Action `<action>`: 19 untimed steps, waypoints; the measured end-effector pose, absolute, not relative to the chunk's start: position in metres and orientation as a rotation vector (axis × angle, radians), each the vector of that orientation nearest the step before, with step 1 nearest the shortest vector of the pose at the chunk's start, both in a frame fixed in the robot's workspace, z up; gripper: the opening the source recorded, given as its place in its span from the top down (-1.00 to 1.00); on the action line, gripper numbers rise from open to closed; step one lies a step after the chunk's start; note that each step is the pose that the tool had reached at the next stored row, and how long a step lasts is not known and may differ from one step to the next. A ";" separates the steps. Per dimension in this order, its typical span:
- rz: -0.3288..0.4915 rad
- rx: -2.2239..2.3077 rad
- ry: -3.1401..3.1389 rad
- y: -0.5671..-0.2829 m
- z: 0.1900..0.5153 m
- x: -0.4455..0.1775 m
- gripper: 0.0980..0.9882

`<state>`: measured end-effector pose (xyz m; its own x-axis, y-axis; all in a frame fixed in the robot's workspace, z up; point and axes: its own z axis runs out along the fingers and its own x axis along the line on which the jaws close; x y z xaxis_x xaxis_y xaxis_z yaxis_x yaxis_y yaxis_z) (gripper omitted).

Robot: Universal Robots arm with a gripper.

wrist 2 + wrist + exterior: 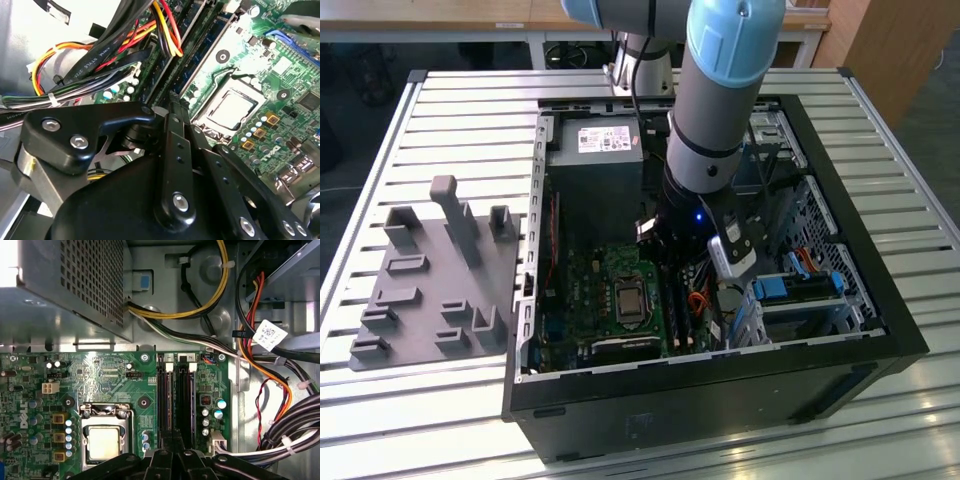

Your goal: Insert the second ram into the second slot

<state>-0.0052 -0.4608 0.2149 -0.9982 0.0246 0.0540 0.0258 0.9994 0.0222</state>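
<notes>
My fingers [172,452] sit together, pressed down over the memory slots [175,400] on the green motherboard [107,377].

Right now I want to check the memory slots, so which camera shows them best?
The first wrist view: the memory slots run straight up the board, seen along their length above the hand. The second wrist view shows them slanted, partly under cables. In the exterior view they sit beside the arm.
</notes>
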 end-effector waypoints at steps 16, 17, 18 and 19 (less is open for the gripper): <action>-0.037 -0.039 -3.087 -0.461 0.245 -0.005 0.98; -0.036 -0.039 -3.087 -0.461 0.245 -0.005 0.98; -0.036 -0.039 -3.087 -0.461 0.245 -0.005 0.98; -0.036 -0.039 -3.087 -0.461 0.245 -0.005 0.98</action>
